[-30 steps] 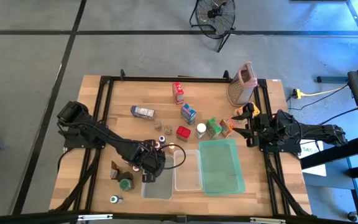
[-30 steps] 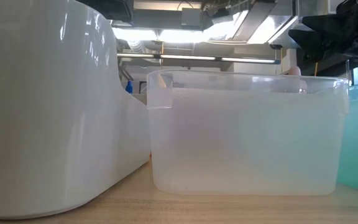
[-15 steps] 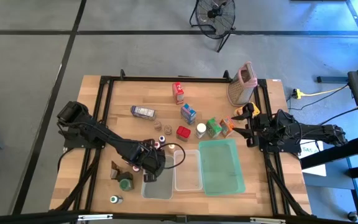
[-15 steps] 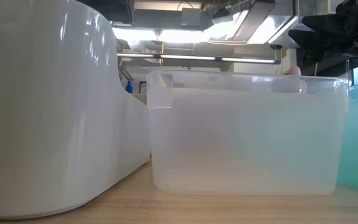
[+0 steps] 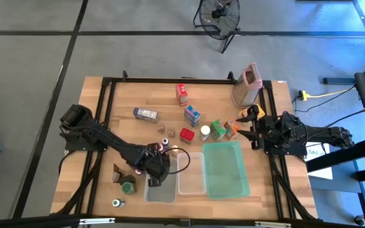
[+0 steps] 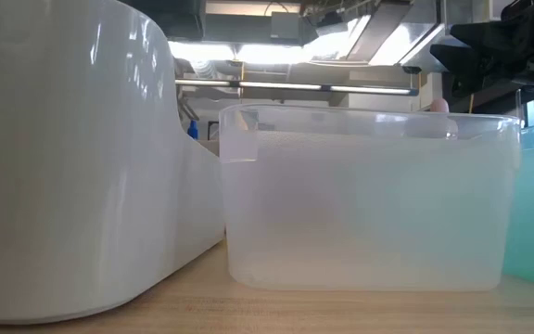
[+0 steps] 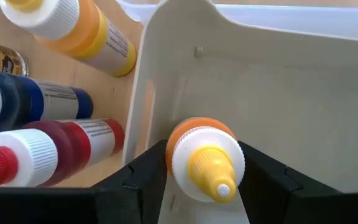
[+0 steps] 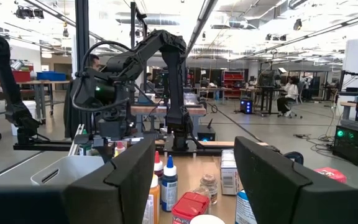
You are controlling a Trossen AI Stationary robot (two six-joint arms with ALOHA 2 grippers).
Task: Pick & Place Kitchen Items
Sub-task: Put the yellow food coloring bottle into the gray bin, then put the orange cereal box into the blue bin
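Observation:
My left gripper (image 5: 155, 173) (image 7: 204, 186) hangs over the left clear tub (image 5: 162, 191) (image 7: 278, 81), shut on a small orange bottle (image 7: 205, 155) with a white cap and yellow nozzle. Beside the tub, orange (image 7: 82, 34), blue (image 7: 39, 102) and red (image 7: 61, 146) bottles stand on the wood. Cartons stand mid-table: red (image 5: 182, 94), blue (image 5: 192, 115), green (image 5: 218, 130), orange (image 5: 232, 130). My right gripper (image 5: 251, 130) (image 8: 194, 180) waits open at the table's right edge, touching nothing. My left gripper pinches the orange bottle at its top end, one finger (image 7: 143, 177) on each side of the white cap (image 7: 182, 163). It comes from above, pointing down, and the nozzle points back up at the wrist. The cap hides the bottle's lower end; the tub's floor lies below it.
A second clear tub (image 5: 191, 174) (image 6: 369, 204) and a green tray (image 5: 225, 170) sit right of the left tub. A metal grater with pink top (image 5: 247, 85) stands at the far right. Small jars (image 5: 128, 187) stand near the left tub, toward the near left corner.
My left gripper, still shut on the orange bottle, has crept slightly toward the table's near edge, farther over the left tub.

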